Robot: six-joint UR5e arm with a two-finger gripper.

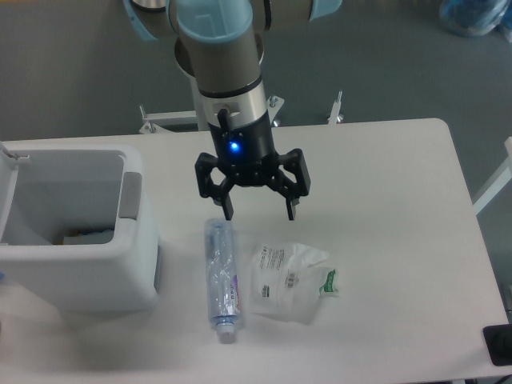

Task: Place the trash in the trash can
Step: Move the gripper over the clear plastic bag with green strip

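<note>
While the trash can [120, 240] is cut off at left, the claw [260, 214] hangs spread, empty.

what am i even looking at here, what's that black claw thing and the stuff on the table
This is one picture from a fixed camera looking down at a white table. The grey and blue column at the top is a robot arm, and the black claw is its gripper, two fingers spread open and holding nothing. Below it lie two pieces of trash: a clear plastic bottle with a white cap, and beside it a crumpled clear plastic bag. On the left stands a big white trash can, open on top, with something already inside.
</note>
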